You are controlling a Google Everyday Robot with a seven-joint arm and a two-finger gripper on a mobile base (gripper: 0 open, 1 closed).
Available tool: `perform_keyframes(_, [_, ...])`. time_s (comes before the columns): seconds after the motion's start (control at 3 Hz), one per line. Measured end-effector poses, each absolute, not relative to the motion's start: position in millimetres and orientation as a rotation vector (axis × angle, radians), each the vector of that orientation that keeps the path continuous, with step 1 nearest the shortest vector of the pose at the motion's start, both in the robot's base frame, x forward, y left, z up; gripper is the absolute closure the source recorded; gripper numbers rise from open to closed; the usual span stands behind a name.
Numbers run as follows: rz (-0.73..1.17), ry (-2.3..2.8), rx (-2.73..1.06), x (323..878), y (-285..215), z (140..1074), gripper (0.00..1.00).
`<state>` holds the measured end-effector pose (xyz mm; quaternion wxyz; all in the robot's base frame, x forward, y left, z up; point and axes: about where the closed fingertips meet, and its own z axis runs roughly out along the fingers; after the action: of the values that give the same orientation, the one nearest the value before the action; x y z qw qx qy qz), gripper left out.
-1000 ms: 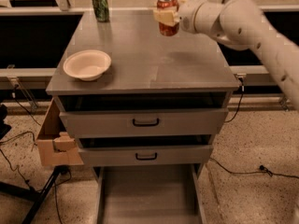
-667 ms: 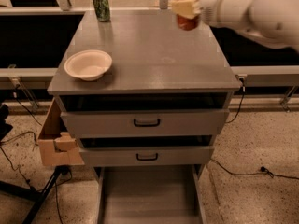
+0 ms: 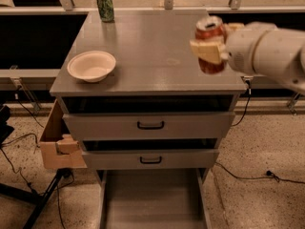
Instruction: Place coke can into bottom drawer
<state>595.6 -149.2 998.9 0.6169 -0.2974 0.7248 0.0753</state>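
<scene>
While the gripper (image 3: 208,50) is clamped round the coke can (image 3: 208,31), its pale fingers (image 3: 206,50) pressed across the red side, the can hangs roughly upright in the air over the right edge of the grey cabinet top (image 3: 157,46). On that top a cream bowl (image 3: 91,66) sits near the front left corner and a green can (image 3: 105,6) stands at the back left, well apart from the arm (image 3: 267,51). Below, two upper drawers with black handles (image 3: 150,125) stand slightly ajar, and the bottom drawer (image 3: 152,202) is pulled far out, showing its bare grey floor. A cardboard box (image 3: 56,144) stands at the cabinet's left side, and black cables (image 3: 248,175) trail over the speckled floor (image 3: 257,142).
</scene>
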Motion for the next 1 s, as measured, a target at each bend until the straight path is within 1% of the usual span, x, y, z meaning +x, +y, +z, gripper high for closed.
perform_keyframes(0.33, [0.206,1.773,-0.683,546.4,-165.3,928.3,1.00])
perform_keyframes(0.67, [0.283,1.798,-0.634,515.9,-173.3,865.7,1.00])
perform_keyframes(1.0, [0.277,1.746,-0.659,503.7,-172.9,861.2,1.00])
